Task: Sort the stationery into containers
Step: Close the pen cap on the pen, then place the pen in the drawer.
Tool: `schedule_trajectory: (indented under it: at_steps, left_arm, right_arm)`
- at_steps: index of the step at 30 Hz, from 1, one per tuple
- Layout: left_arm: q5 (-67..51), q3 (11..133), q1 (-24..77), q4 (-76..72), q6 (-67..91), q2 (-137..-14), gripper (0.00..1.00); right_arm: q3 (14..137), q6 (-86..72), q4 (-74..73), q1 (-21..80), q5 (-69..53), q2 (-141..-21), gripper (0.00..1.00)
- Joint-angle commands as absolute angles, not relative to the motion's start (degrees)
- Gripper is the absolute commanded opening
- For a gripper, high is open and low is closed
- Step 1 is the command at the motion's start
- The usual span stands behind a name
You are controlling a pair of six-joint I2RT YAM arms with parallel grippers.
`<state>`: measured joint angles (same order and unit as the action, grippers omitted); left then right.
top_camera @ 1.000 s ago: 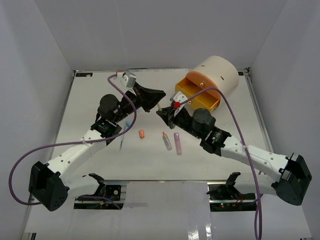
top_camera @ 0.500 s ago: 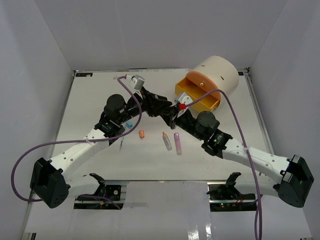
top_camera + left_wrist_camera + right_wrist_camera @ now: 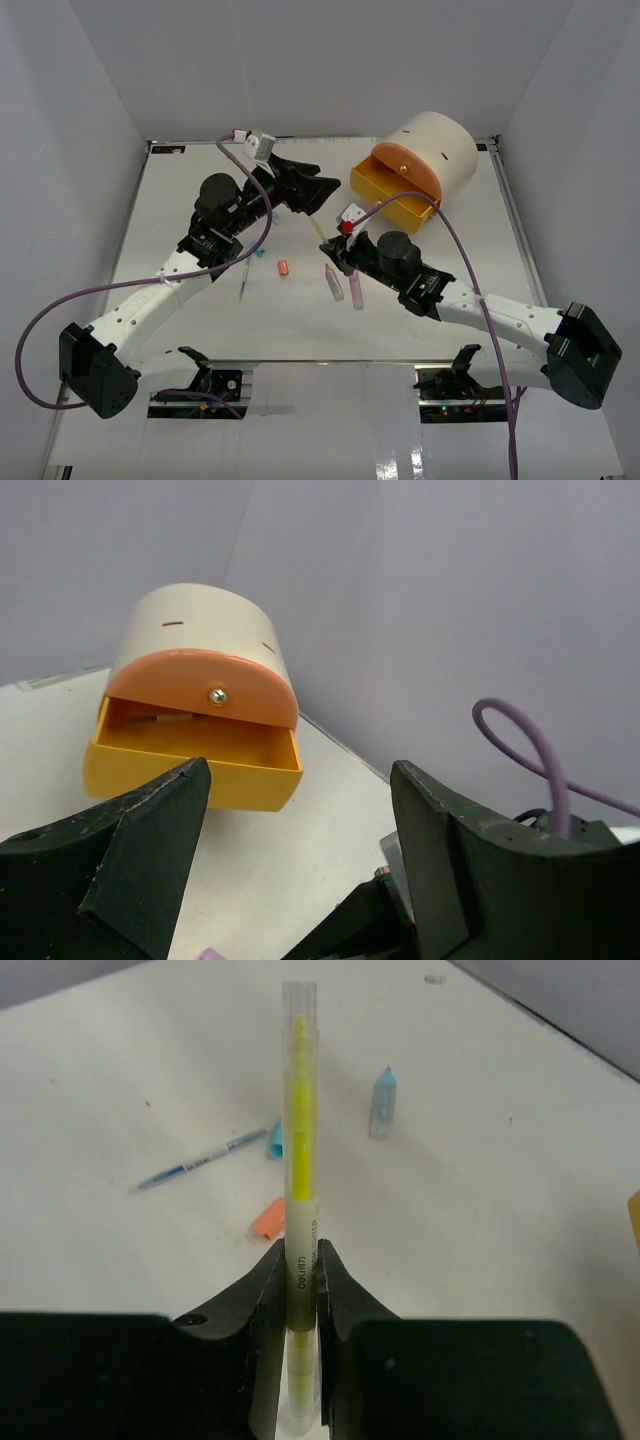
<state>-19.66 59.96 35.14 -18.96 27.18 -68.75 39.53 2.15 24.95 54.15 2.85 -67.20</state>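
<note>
We look down on a white desk (image 3: 170, 190) with two robot arms reaching in from its near edge. The left end effector (image 3: 318, 190) hangs above the desk with its fingers spread apart and nothing between them. It faces a cream cylinder (image 3: 440, 140) lying at the far right. The cylinder's yellow drawer (image 3: 190, 770) is pulled out, beneath a closed orange drawer (image 3: 200, 680) with a small round knob. The right end effector (image 3: 298, 1260) is clamped on a yellow highlighter (image 3: 298, 1130), which juts out past its fingertips, above the middle of the desk. Loose on the desk lie an orange cap (image 3: 284, 267), a slim blue pen (image 3: 243, 287), a purple marker (image 3: 355, 287) and a grey marker (image 3: 333, 283) with an orange tip. The two markers lie just beside each other.
</note>
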Motion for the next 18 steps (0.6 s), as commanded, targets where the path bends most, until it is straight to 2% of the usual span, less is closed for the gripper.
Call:
schedule_trajectory:
  at_steps: [1,5,10,18]
  left_arm:
    - [-13.57,62.75,34.19,-13.65,24.88,-65.75,0.84]
    - [-5.37,63.19,30.34,-4.5,21.28,-63.72,0.87]
    - [-2.9,60.3,21.82,7.53,20.83,-62.31,0.93]
    - [1.22,52.66,18.37,13.36,18.55,-63.02,0.96]
  right_arm:
    - [42.27,5.61,19.88,52.74,7.37,-68.11,0.08]
    - [49.03,12.2,10.65,49.75,11.76,-68.64,0.08]
    - [60.79,20.64,0.1,45.8,17.65,-71.36,0.08]
    - [70.39,31.63,-7.99,39.12,20.39,-77.42,0.12]
